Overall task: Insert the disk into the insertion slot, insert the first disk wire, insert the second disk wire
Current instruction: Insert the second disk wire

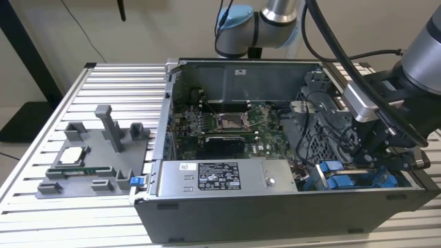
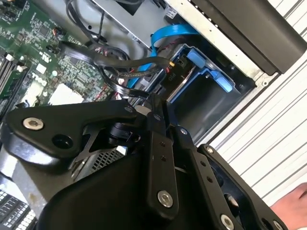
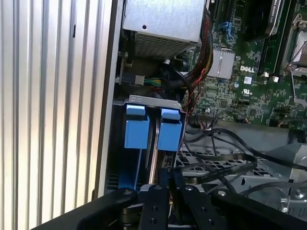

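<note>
The disk point(image 2: 183, 87) sits in the insertion slot point(image 3: 154, 101), held in its bright blue frame point(image 2: 209, 72); two blue tabs point(image 3: 136, 127) stand side by side at the slot's mouth. In the exterior view the slot point(image 1: 358, 180) is at the case's front corner on the exterior view's right. My gripper point(image 2: 154, 106) hangs right over the disk's edge, its fingers point(image 3: 158, 194) drawn together on a black disk wire point(image 2: 136, 91). That wire's black plug point(image 2: 173, 72) rests against the disk's edge. A blue flat wire point(image 2: 168, 33) curves down behind it. My gripper point(image 1: 375, 155) reaches into the case.
The open computer case point(image 1: 276, 217) lies on a ribbed aluminium table point(image 1: 110, 82). A black-labelled power supply box point(image 1: 220, 178) is beside the slot, with the motherboard point(image 1: 227, 126) behind. A grey fixture point(image 1: 90, 160) with parts stands at the exterior view's left. A hand point(image 2: 292, 206) is near the table.
</note>
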`<move>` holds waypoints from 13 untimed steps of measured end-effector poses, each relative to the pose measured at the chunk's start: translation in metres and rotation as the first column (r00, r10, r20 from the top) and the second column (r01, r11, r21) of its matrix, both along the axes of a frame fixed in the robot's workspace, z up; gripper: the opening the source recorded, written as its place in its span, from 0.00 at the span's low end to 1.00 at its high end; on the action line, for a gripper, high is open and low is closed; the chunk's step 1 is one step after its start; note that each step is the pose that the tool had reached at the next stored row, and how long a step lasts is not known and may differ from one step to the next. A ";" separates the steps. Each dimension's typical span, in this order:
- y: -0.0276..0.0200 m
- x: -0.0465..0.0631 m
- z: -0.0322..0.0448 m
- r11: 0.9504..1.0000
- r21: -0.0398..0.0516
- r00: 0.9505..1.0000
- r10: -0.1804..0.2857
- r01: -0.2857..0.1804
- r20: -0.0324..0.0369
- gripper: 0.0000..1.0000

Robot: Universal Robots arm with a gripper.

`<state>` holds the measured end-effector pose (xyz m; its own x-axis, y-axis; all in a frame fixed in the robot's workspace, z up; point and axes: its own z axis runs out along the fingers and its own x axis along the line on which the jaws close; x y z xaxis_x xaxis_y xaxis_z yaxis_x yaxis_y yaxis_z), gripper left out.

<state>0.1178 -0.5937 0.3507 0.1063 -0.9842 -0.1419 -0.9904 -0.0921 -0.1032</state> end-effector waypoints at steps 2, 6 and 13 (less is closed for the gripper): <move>0.0000 0.001 -0.0009 1.000 0.000 1.000 -0.001 0.001 0.000 0.00; 0.0001 0.002 -0.0025 1.000 0.000 1.000 -0.006 0.006 0.000 0.00; 0.0009 0.002 -0.0030 0.999 -0.001 0.999 -0.036 0.036 -0.018 0.00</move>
